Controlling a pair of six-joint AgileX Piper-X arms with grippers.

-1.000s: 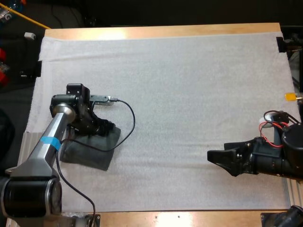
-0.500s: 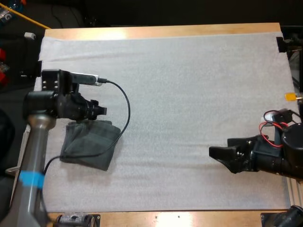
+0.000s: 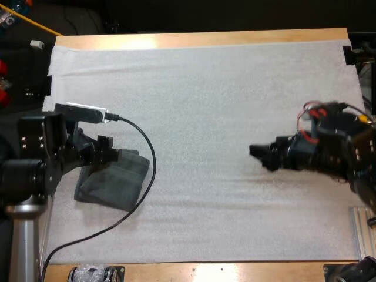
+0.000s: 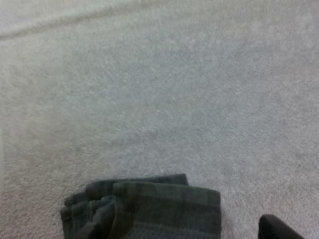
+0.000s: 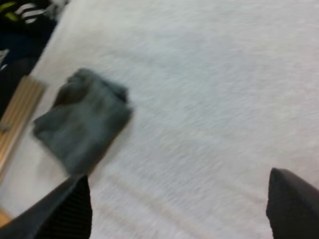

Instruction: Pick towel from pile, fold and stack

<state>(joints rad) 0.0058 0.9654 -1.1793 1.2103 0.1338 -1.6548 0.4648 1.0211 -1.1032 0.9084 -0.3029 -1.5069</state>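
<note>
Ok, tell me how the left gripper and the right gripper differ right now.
The left gripper hovers at the towel's far edge; the right gripper hangs over bare mat, well away from the towel. In the high view the left gripper points to the right, the right gripper to the left. Both are open and hold nothing.

Towel (image 3: 114,185): dark grey-green cloth, soft, ribbed weave, matt.
Mat (image 3: 223,106): white, fuzzy, finely rough, matt.
Table (image 3: 205,39): pale wood, smooth, slight sheen.
Right gripper (image 3: 257,154): black fingers (image 5: 70,211), matt, finely ribbed.
Left arm (image 3: 23,247): bare metal tube, satin.
</note>
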